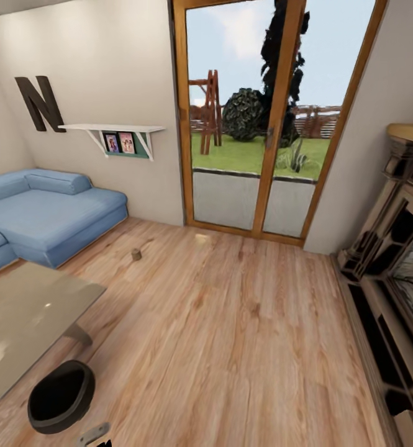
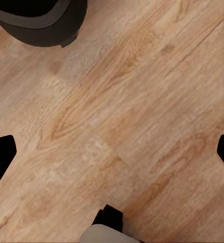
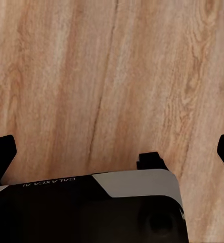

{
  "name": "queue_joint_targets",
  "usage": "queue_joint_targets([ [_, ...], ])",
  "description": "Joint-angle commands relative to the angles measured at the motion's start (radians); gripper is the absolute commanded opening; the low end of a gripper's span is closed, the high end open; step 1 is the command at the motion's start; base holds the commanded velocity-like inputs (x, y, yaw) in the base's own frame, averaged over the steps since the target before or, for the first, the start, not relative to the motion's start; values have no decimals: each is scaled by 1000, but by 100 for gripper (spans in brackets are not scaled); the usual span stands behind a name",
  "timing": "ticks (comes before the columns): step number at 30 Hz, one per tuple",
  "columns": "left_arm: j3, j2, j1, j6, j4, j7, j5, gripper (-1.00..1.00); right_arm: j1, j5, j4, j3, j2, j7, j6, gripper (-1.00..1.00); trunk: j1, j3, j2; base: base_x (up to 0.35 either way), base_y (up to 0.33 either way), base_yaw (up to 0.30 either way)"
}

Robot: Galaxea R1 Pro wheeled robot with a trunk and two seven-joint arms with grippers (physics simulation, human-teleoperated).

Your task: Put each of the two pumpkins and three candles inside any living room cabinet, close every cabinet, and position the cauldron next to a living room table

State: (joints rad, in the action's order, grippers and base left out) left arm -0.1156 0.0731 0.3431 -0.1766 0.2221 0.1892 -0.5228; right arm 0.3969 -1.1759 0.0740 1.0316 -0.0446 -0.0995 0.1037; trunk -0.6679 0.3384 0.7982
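Head view: a blue fabric sofa (image 1: 41, 214) lines the left wall; in front of it the low grey glass-topped table (image 1: 20, 320), with the squat black cauldron (image 1: 61, 397) on the wooden plank floor (image 1: 231, 329) just beside its near corner. A small stubby candle (image 1: 136, 254) stands farther off, before the wood-framed glass door (image 1: 262, 118). Left hand (image 2: 112, 147) and right hand (image 3: 112, 147) both hang spread wide over bare floor.

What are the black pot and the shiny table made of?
The cauldron looks like dull dark metal, maybe iron: matte black, no shine. The table top looks like tinted glass, glossy with pale reflections. Both are guesses from looks.
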Motion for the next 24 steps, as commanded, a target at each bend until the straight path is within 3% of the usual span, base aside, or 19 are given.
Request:
queue_joint_targets([
  [1,-9,1,1,-3,0,6,-6,100,0,-8,1,8,1,-5,2,100,-1,1,1,281,-218,2],
  [8,-9,1,1,-3,0,6,-6,100,0,-8,1,8,1,-5,0,100,-1,1,1,285,-189,1],
  [24,-8,1,0,-4,0,6,-6,100,0,-8,1,8,1,-3,-6,100,-1,10,1,323,-10,3],
])
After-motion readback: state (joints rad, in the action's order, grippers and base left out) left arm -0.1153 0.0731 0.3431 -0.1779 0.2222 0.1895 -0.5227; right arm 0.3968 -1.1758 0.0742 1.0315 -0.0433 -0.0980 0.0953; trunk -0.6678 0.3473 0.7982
